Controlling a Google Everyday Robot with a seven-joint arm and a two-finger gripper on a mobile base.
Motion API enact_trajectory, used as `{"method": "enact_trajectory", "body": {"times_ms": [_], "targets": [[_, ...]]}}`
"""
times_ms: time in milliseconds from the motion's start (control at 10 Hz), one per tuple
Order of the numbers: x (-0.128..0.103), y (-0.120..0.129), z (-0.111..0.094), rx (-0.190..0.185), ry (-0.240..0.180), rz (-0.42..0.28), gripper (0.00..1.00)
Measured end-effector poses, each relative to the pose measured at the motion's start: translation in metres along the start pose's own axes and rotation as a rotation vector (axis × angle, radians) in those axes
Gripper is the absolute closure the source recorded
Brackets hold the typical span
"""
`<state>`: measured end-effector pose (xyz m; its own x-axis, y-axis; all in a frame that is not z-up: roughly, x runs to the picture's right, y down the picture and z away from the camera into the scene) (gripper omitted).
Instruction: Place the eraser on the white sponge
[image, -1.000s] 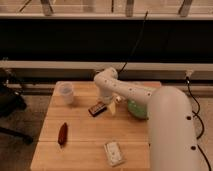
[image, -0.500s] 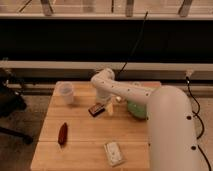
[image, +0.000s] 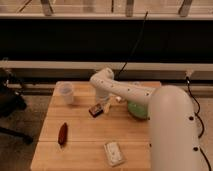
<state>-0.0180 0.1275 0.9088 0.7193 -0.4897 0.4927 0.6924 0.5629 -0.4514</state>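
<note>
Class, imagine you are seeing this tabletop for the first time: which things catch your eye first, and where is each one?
The big white robot arm fills the right side, reaching over the wooden table. Its gripper hangs just above the dark eraser near the table's middle. The white sponge lies at the front edge, a reddish-brown object at the left and a translucent cup at the back left.

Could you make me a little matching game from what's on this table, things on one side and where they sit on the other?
Things:
1. eraser
2. white sponge
3. cup
4. reddish-brown object

Places:
A. near front edge, centre-right
B. back left corner
C. middle of table, right beside the gripper
D. front left, lying alone

Pairs: 1-C, 2-A, 3-B, 4-D
</note>
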Motion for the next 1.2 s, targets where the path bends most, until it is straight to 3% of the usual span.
{"method": "enact_trajectory", "body": {"times_ms": [400, 800, 1200], "targets": [[-0.004, 0.005, -0.001, 0.004, -0.012, -0.006, 0.99], [-0.005, 0.013, -0.012, 0.013, -0.012, -0.005, 1.00], [-0.005, 0.035, -0.048, 0.009, 0.005, -0.005, 1.00]]}}
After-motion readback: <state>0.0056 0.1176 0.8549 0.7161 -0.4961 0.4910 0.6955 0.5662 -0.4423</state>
